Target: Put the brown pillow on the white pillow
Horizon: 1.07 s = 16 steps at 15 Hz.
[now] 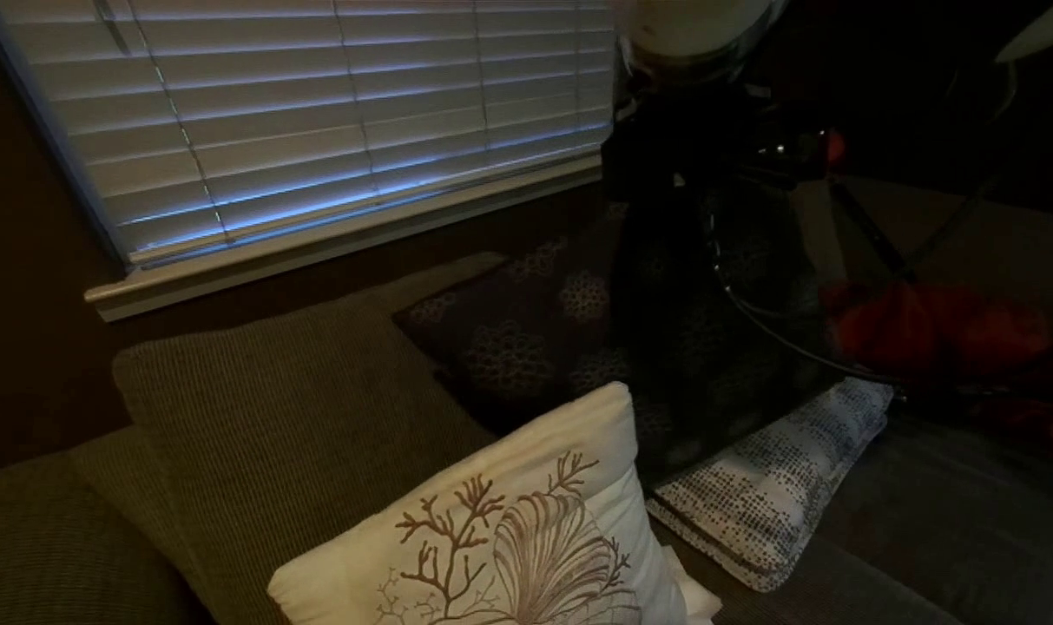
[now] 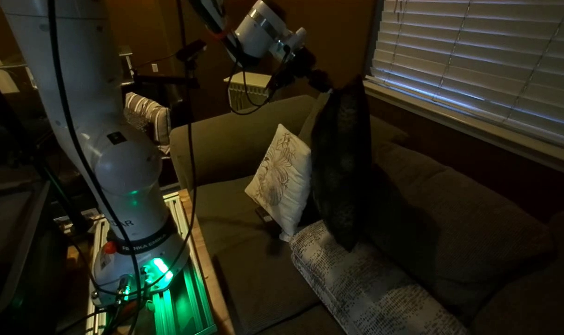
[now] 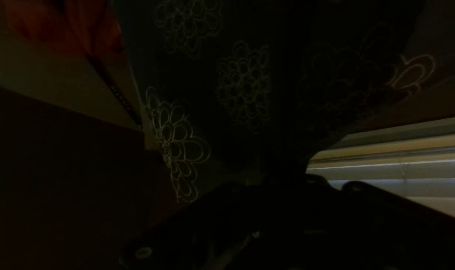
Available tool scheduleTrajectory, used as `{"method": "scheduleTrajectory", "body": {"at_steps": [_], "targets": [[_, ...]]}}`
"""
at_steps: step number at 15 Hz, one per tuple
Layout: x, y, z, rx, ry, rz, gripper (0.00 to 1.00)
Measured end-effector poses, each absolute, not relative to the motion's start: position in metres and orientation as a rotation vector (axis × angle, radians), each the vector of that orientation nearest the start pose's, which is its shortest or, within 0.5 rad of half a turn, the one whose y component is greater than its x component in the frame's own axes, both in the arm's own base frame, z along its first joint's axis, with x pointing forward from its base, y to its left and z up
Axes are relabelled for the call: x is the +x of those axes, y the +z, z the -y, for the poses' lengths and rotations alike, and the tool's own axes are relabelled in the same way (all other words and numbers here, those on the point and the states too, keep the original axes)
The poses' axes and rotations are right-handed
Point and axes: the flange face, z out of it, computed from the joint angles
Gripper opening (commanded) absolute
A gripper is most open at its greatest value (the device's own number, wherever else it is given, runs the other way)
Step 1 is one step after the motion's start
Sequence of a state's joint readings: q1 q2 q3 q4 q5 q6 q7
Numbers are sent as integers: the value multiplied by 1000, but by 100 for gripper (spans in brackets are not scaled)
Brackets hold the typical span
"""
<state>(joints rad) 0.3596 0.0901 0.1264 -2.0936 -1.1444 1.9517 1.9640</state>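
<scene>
We find the brown pillow (image 2: 342,172) hanging upright, seen almost edge-on in an exterior view, its lowest corner down toward the far end of the white pillow (image 2: 388,288). Whether that corner presses on it or hangs just clear, we cannot tell. The gripper (image 2: 327,87) has the brown pillow by its top corner: in the wrist view we see the dark cloth, patterned with pale looped flowers, drawn into folds between the jaws, which, dim as they are, stand nearly together on the bunched fabric.

From there we follow the wrist (image 2: 261,32), above and to the left of the pillow, tilted so that the gripper points down and to the right. The arm (image 2: 91,93) stands tall from its base (image 2: 133,260) at the near left and reaches out over the couch (image 2: 235,139).

The white pillow lies flat along the seat, running to the near right. Just left of the brown pillow, the cream pillow (image 2: 282,172) with embroidered branches leans at a tilt. Behind, to the right, stands an olive back cushion (image 2: 463,218), and farther off we see the blinds (image 2: 477,56).
</scene>
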Motion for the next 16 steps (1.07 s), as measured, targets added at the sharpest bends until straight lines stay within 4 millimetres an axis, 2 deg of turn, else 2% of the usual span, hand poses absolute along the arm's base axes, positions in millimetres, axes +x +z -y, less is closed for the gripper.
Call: {"method": "scheduleTrajectory", "body": {"at_steps": [2,4,9,10,16], "targets": [[516,391,-189,2149,1111,1031,5],[515,382,-182,2150,1085,1033,5],[514,367,-189,2163,1062,1009,5],[514,367,-189,2163,1062,1008,1],[513,349,-186,2180,1025,988,1]]}}
